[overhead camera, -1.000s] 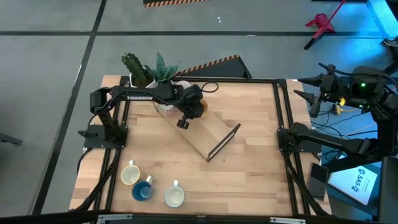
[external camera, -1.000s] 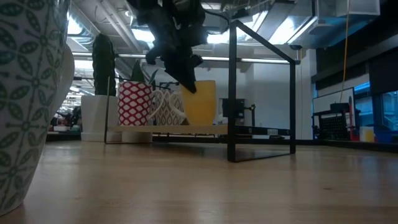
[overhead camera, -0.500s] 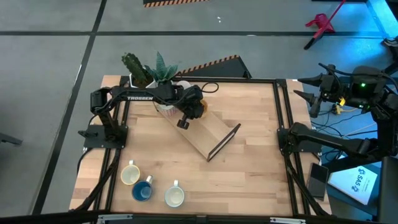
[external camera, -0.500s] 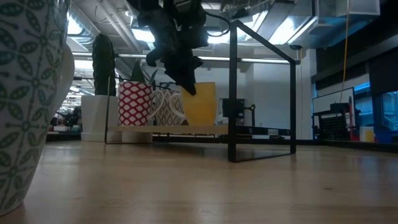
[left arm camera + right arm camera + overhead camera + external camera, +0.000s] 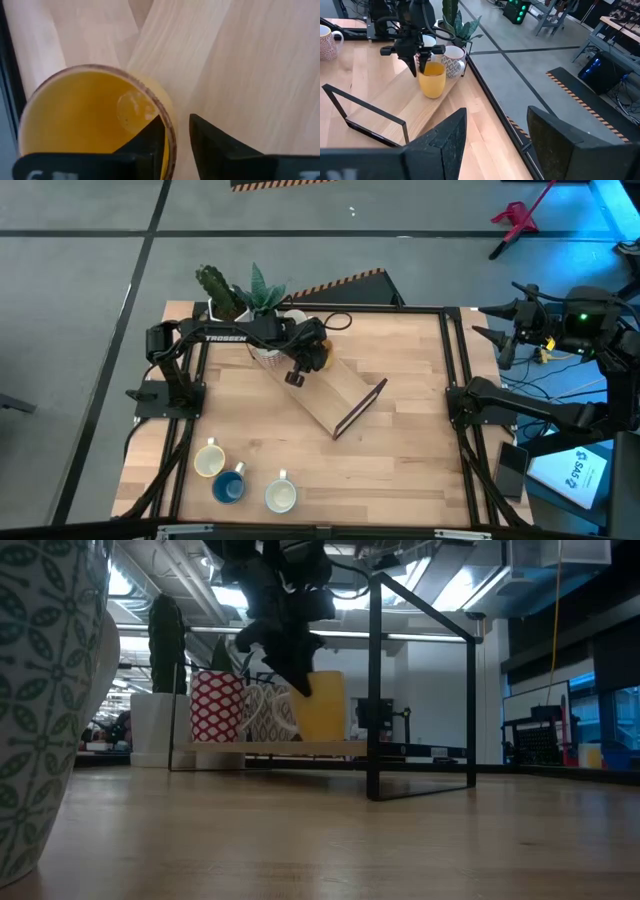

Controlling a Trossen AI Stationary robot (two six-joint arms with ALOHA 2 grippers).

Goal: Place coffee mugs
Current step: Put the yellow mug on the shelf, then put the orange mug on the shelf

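Three mugs sit together near the front-left corner of the table (image 5: pixel 400 450): a cream mug (image 5: pixel 208 460), a blue mug (image 5: pixel 229 486) just beside it, and a white mug (image 5: pixel 281 495) a little to its right. None of them touches an arm.

Up at the back, the left arm reaches across to the wooden tray (image 5: pixel 335 395), which lies at a slant near the middle of the table with a thin black frame (image 5: pixel 418 690) standing up at its near end. The orange mug (image 5: pixel 320 706) stands upright on the far end of that tray, and right behind it are a red-patterned mug (image 5: pixel 217 705) and a patterned white mug (image 5: pixel 453 61), with the potted plants (image 5: pixel 240 292) just beyond.

The left gripper (image 5: pixel 176 135) is over the orange mug's rim, one finger inside the cup and the other outside the wall. From the wrist view there's a visible gap between the fingers and the wall between them, so the fingers look parted and not pinching.

Over on the right edge of the table, the right gripper (image 5: pixel 495 135) waits well apart from everything, fingers about half open with nothing between them.
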